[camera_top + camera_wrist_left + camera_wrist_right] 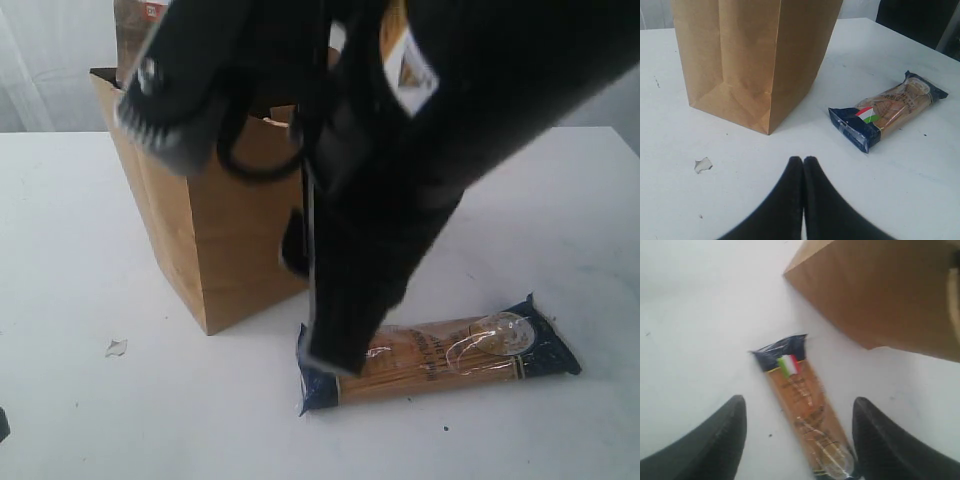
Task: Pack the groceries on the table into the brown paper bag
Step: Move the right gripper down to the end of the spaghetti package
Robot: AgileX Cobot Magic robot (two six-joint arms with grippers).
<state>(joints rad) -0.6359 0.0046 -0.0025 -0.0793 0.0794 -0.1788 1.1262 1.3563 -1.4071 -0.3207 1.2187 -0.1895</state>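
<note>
a black arm point(400, 200), blurred and close against the exterior lens, slants down from the upper right toward the near blue end of the blue-ended spaghetti pack point(440, 355). the pack lies flat on the tabletop point(80, 250), just beside the foot of the brown paper bag point(230, 240). the right pincer point(799, 401) is released, its two fingers spread to either side of the pack's width and apparently above it, not touching. the left pincer point(803, 160) is clenched on nothing, low over the tabletop and facing the bag's base, with a small white scrap point(703, 164) nearby. no other grocery shows on the tabletop, so this looks like the last item to pack. to pick it well, the right pincer should come down across the pack's narrow width near its middle rather than at a blue end, so the long pack does not droop or swing. it should close gently, since dry pasta snaps, then tip the pack end-first to clear the rim of the upright bag.
</note>
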